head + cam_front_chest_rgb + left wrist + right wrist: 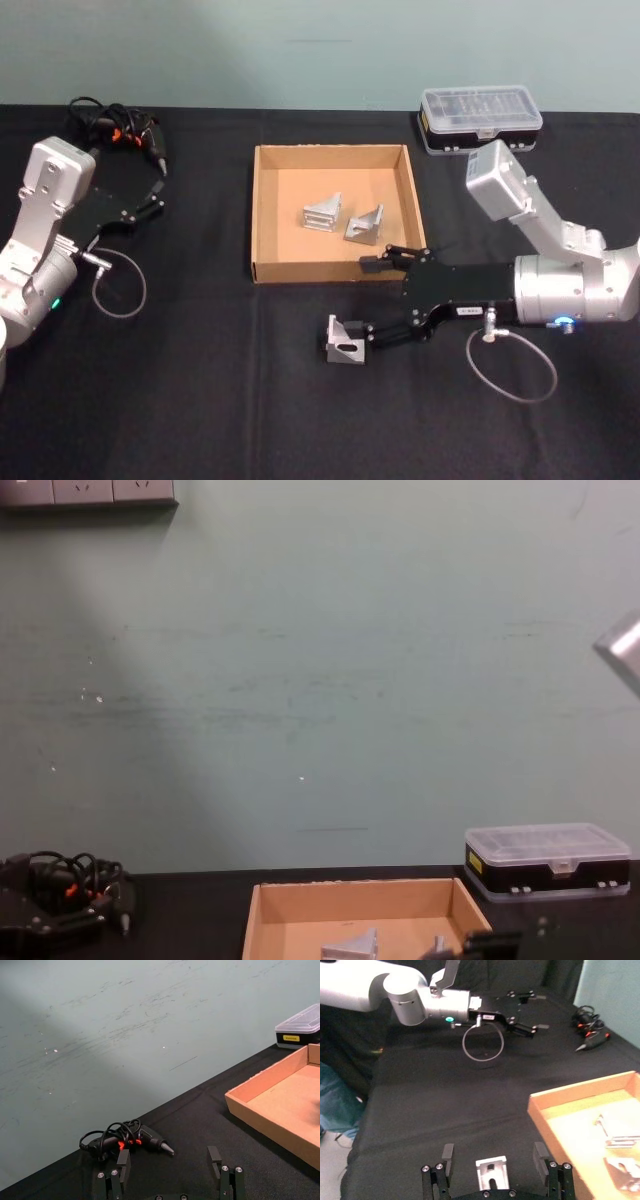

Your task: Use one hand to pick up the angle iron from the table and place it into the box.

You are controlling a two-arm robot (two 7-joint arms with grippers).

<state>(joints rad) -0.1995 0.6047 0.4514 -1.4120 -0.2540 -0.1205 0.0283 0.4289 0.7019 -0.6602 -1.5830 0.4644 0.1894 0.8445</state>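
One silver angle iron (pixel 344 342) lies on the black table (pixel 200 400) just in front of the tan box (pixel 332 152). My right gripper (pixel 373 300) is open and hovers at it. One finger is over the box's front wall and the other is beside the piece. From the right wrist, the angle iron (pixel 491 1172) sits between the spread fingers (pixel 447 1153), untouched. Two more angle irons (pixel 322 214) (pixel 365 226) rest inside the box. My left gripper (pixel 152 192) is open and idle at the far left.
A black case with a clear lid (pixel 481 118) stands behind the box to the right. A corded hot glue gun lies at the back left, close to the left gripper. Cable loops (pixel 118 285) (pixel 510 362) hang from both wrists.
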